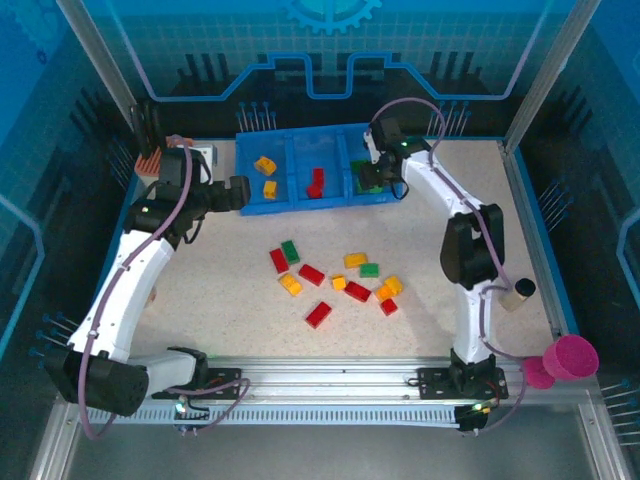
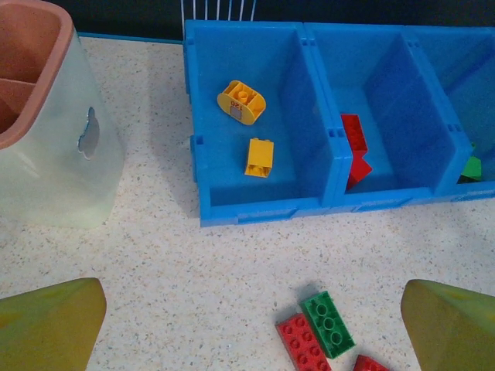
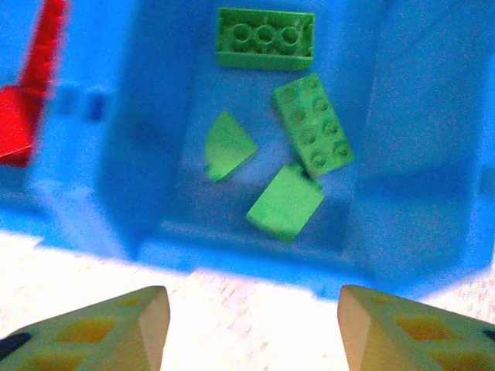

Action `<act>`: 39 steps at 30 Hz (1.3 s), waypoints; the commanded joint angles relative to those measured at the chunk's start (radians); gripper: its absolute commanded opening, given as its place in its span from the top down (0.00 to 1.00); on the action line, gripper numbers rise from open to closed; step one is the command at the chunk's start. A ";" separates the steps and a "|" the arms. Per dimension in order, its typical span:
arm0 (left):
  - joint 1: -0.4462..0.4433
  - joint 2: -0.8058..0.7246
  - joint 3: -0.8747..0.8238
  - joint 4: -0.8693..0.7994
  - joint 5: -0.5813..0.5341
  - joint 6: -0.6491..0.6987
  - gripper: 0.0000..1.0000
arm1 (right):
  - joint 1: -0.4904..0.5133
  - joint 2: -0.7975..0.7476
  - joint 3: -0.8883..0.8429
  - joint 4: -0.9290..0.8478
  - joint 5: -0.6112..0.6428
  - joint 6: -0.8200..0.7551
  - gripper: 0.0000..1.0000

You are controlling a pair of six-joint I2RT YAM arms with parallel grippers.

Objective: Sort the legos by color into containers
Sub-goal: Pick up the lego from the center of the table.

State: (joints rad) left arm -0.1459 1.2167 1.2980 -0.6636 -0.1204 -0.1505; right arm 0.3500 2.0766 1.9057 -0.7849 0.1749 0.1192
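kit: Right gripper (image 3: 251, 325) fingertips (image 3: 100, 328) sit right up at the lens in the right wrist view. They're spread wide with nothing between them, so that claw is empty. Past them is the right compartment (image 3: 410, 154) of the blue tray (image 1: 300, 206), with four green bricks (image 3: 313, 124) lying in it at all angles. What would it go for next?

dov: My guess is the green brick (image 1: 369, 269) in the loose pile (image 1: 340, 285) on the table (image 1: 220, 300). From the top it lies toward the near edge from the right gripper (image 1: 372, 170), almost straight back toward that arm's own base and well apart from the tray. Its long axis looks roughly side to side, parallel to the tray front, so the jaws would want to close across the short way.

kit: And the left gripper (image 2: 251, 325)?

dov: Also spread all the way, holding nothing. Another green brick (image 2: 329, 323) shows between its fingers in the left wrist view, touching a red brick (image 2: 302, 344), with its long axis slanting far-left to near-right. From the top that pair looks nearer the left arm, so I'd leave it to that side. Yellow bricks (image 2: 258, 157) are in the left compartment (image 2: 224, 174), red bricks (image 2: 354, 135) in the middle compartment (image 2: 402, 100).
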 commanded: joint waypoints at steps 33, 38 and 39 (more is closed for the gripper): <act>0.000 -0.034 0.093 -0.064 0.141 0.065 0.01 | 0.271 -0.231 -0.683 0.015 0.008 0.500 0.20; 0.000 -0.047 0.078 -0.064 0.124 0.075 0.01 | 0.276 -0.172 -0.651 -0.007 0.032 0.488 0.28; 0.000 -0.049 0.075 -0.066 0.122 0.076 0.01 | 0.277 -0.165 -0.651 -0.006 0.030 0.488 0.32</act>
State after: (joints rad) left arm -0.1459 1.1919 1.3739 -0.7071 0.0151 -0.0978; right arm 0.6128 1.8858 1.2339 -0.7422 0.1772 0.6033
